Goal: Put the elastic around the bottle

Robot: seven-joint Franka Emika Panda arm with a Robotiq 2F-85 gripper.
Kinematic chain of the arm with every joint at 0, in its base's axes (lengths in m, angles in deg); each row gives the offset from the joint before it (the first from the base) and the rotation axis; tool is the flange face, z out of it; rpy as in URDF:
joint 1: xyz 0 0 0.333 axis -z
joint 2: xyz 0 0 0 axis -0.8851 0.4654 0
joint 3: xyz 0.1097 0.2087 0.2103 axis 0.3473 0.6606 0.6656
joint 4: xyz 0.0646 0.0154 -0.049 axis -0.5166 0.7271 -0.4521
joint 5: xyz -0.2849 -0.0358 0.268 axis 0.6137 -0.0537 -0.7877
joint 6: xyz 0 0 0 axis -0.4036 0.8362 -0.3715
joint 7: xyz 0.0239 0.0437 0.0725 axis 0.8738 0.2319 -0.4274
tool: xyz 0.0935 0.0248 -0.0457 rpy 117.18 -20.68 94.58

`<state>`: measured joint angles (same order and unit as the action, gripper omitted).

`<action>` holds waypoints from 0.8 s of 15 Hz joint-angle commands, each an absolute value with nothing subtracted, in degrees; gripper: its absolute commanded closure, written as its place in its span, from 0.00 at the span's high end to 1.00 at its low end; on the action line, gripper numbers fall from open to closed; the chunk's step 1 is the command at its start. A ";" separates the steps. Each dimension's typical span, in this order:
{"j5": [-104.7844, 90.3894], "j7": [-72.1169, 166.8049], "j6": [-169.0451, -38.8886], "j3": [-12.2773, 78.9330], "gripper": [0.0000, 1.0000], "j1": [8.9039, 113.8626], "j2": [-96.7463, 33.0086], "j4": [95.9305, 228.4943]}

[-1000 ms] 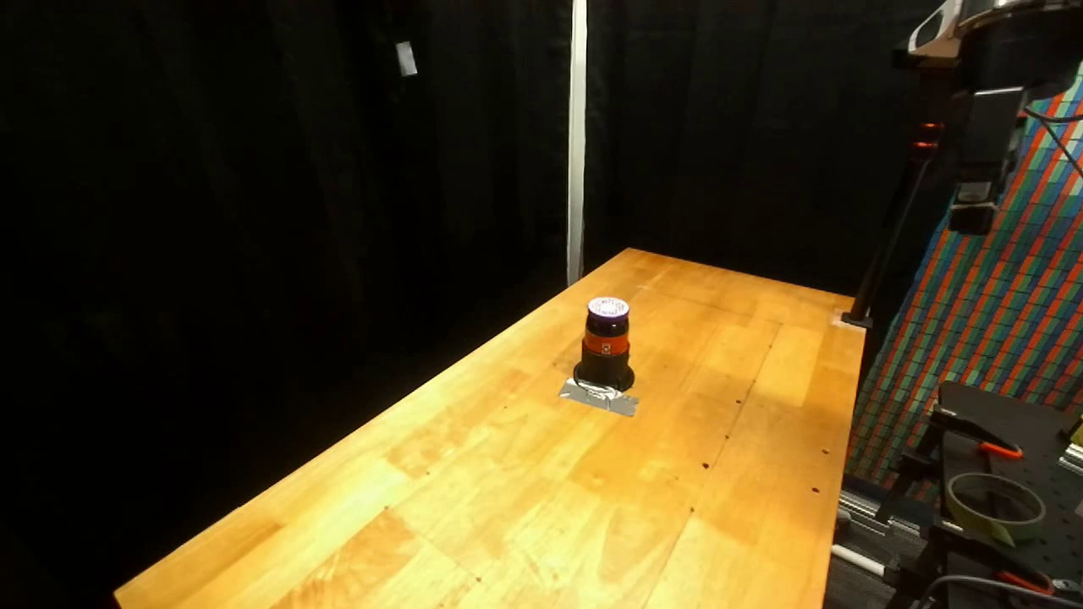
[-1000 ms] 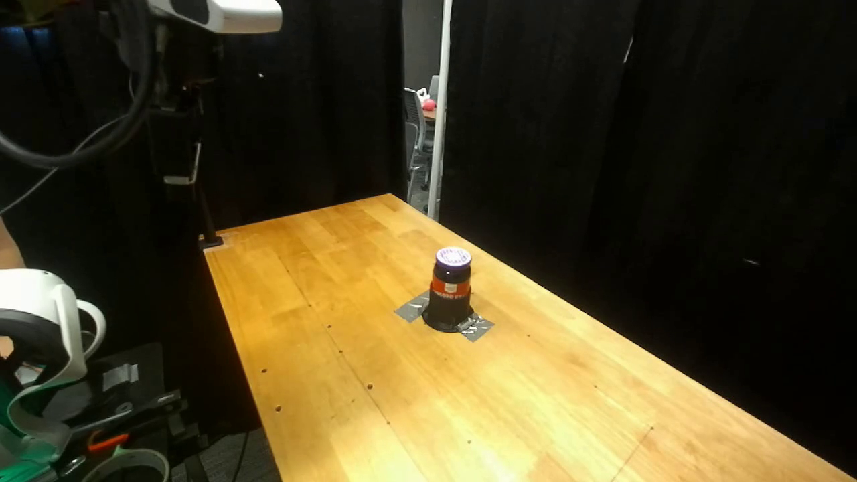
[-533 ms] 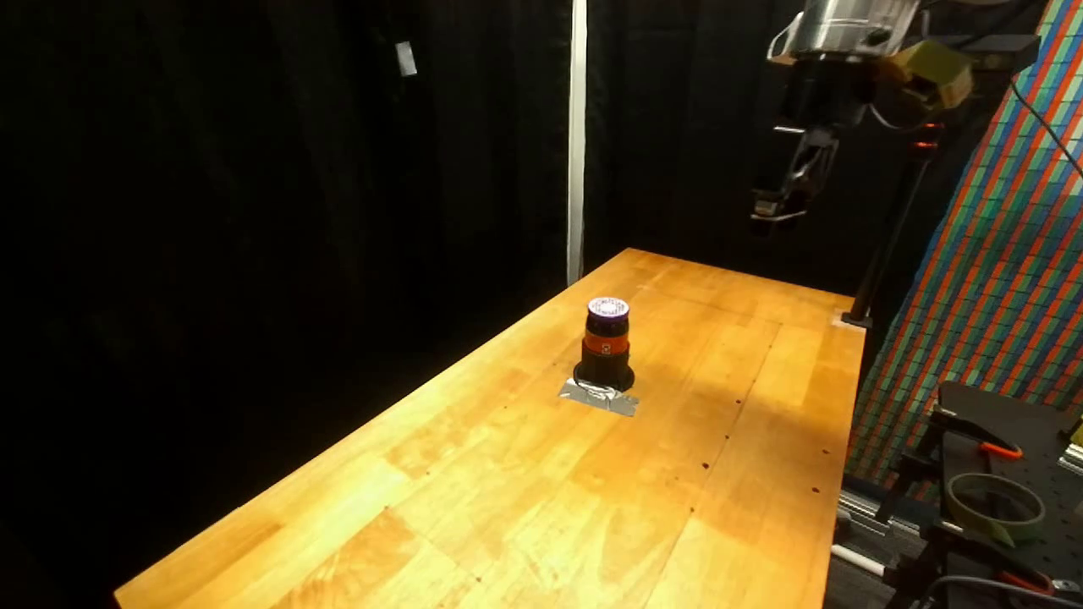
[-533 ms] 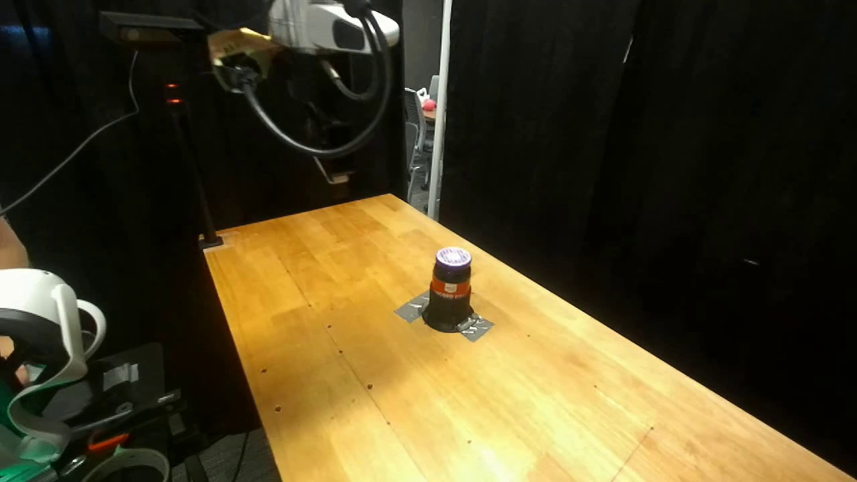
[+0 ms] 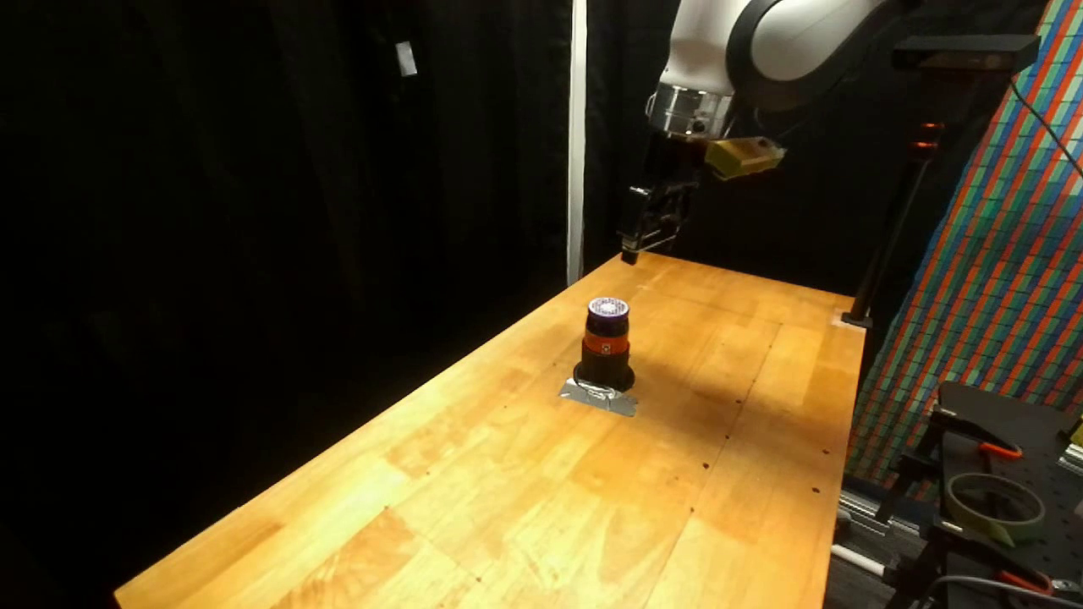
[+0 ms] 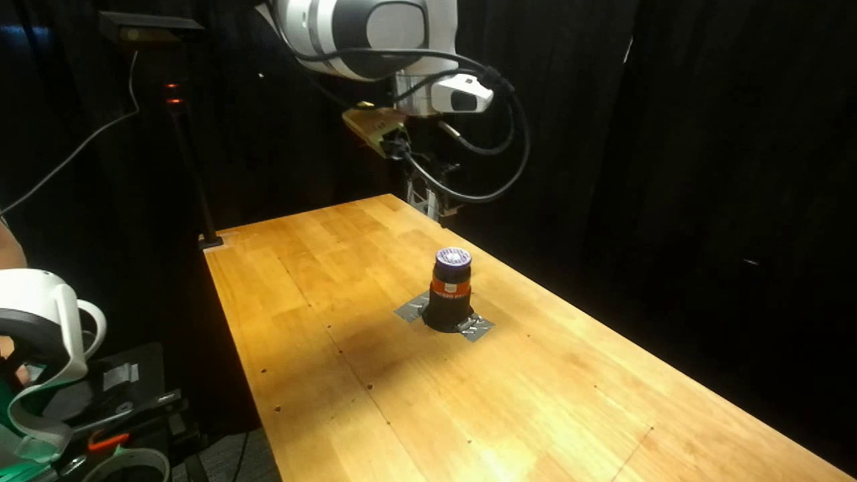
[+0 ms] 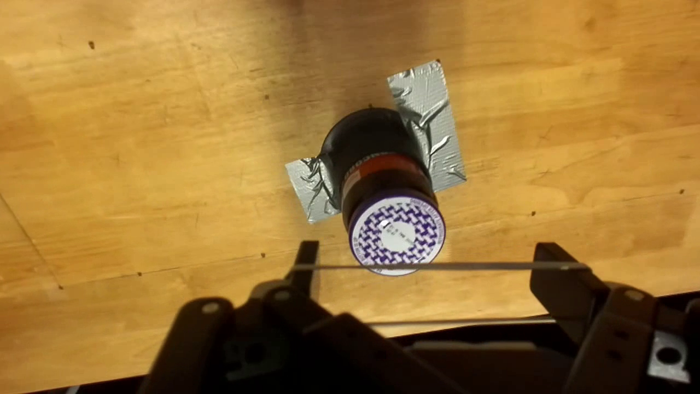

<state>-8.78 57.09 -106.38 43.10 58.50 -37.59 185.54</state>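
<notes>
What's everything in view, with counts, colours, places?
Table: one, light wood, in all views
Base: one, black, taped to the table
Tape strips: two, silver, against the base
Bottle: one, dark, orange band, purple-white lid, upright in the base
Elastic: one, greyish, stretched across the open tool
Curtains: count unclear, black, beyond the table
Pole: one, whitish, beyond the table
Patterned sheet: one, multicoloured, beside the table
Post: one per exterior view, black, at a table corner
Tape roll: one per exterior view, greenish, beside the table
Unclear device: one, white, beside the table
Arm: one, mostly white, over the table
Tool: one, black, over the table
</notes>
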 commanded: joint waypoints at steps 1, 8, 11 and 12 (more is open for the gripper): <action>-5.83 59.55 -105.54 40.78 1.00 56.68 -28.13 174.90; -7.92 58.29 -104.81 39.06 1.00 56.03 -18.21 165.58; -8.24 58.13 -104.17 38.76 1.00 56.11 -16.16 163.98; -8.37 58.17 -104.25 38.64 1.00 56.19 -15.53 163.59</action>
<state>-7.37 58.10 -105.77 39.73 56.95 -17.98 167.34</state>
